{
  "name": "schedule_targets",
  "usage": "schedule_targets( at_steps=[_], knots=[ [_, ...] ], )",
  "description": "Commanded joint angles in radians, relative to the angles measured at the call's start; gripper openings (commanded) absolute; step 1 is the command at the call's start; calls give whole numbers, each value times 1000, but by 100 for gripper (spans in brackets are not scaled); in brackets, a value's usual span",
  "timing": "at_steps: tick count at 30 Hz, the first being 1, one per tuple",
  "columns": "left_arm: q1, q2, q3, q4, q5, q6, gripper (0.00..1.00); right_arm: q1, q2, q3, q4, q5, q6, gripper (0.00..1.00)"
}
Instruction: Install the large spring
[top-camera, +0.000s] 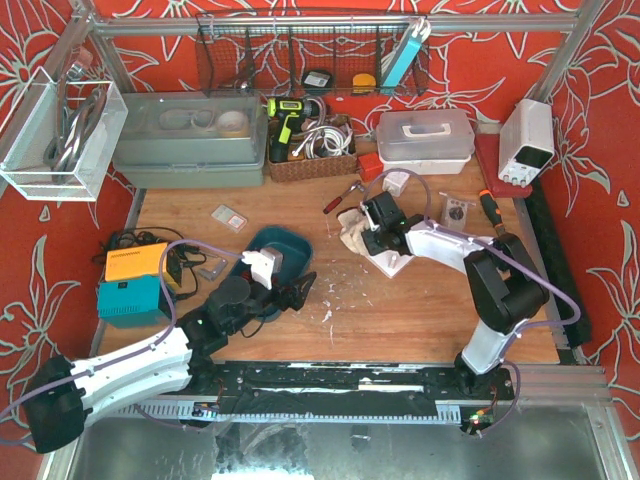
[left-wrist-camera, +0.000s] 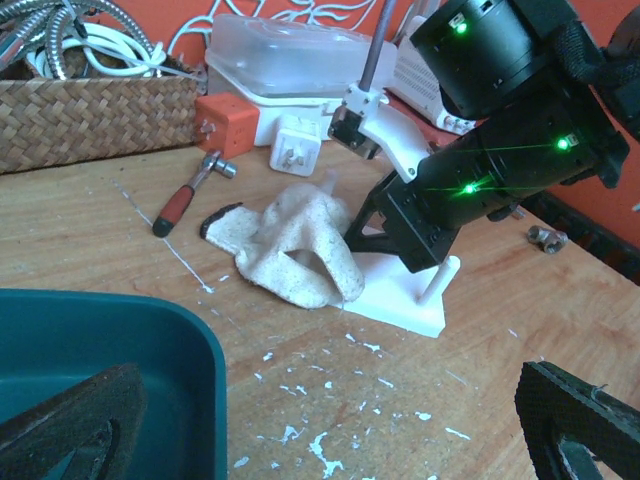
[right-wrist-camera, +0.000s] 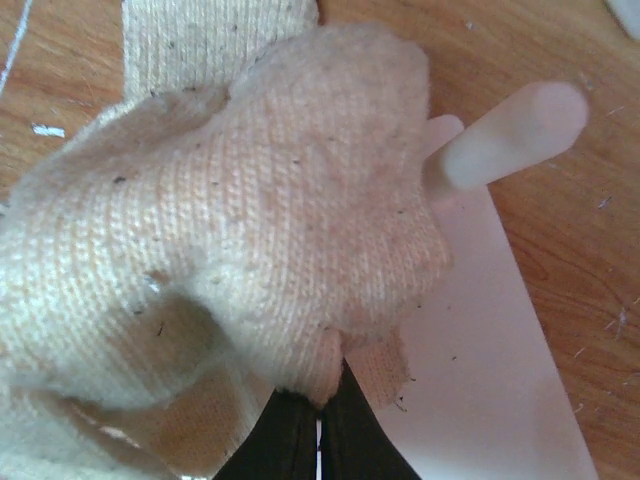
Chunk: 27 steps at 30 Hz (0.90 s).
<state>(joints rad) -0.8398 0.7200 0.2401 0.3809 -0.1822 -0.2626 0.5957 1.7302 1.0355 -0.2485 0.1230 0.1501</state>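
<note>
Red flowered walls close in a wooden table (top-camera: 420, 310) flecked with white chips. A wicker basket (top-camera: 310, 160) and clear storage boxes stand along the upper part of the overhead view. Near the middle of that view the right gripper (top-camera: 372, 240) reaches down to a cream knit glove (top-camera: 352, 238). The glove lies bunched partly over a white stand (top-camera: 392, 262). In the right wrist view the glove (right-wrist-camera: 250, 220) fills most of the frame. The stand's round peg (right-wrist-camera: 510, 135) pokes out past the glove at the upper right, and the flat base (right-wrist-camera: 480, 370) shows at the lower right. The right gripper (right-wrist-camera: 322, 420) has its dark fingers pressed together at the bottom centre, nipping the lower edge of the glove. The left wrist view shows the glove (left-wrist-camera: 300, 250) humped up against that arm. A red-handled tool (left-wrist-camera: 185, 195) lies on the wood to the upper left of the glove. The left gripper (top-camera: 295, 290) sits left of centre in the overhead view, beside a teal tray (top-camera: 283, 245). Its fingers (left-wrist-camera: 70, 420) are spread as wide as they go and hold nothing. I cannot make out the large spring in any view.
</note>
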Motion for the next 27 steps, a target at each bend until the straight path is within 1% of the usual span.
schedule_targets(
  at_steps=[1, 12, 15, 19, 21, 24, 27],
  knots=[
    [-8, -6, -10, 13, -14, -3, 100, 2, -58, -2, -5, 13, -3, 0],
    [-8, -14, -15, 15, -15, 1, 100, 1, -232, 34, -49, -26, 44, 0],
    [-8, -12, -15, 16, -19, 2, 100, 1, -292, 34, -34, -34, 60, 0],
    [-8, -6, -12, 15, -20, 2, 100, -5, -371, 53, -41, 4, 70, 0],
    [-7, -3, -9, 13, -19, 1, 100, -14, -403, 57, -42, 52, 75, 0],
    [-8, -1, -8, 11, -19, -1, 100, -55, -445, 31, -2, 108, 89, 0],
    [-8, -2, -9, 12, -19, -2, 100, -134, -470, 10, 32, 79, 135, 0]
  ],
)
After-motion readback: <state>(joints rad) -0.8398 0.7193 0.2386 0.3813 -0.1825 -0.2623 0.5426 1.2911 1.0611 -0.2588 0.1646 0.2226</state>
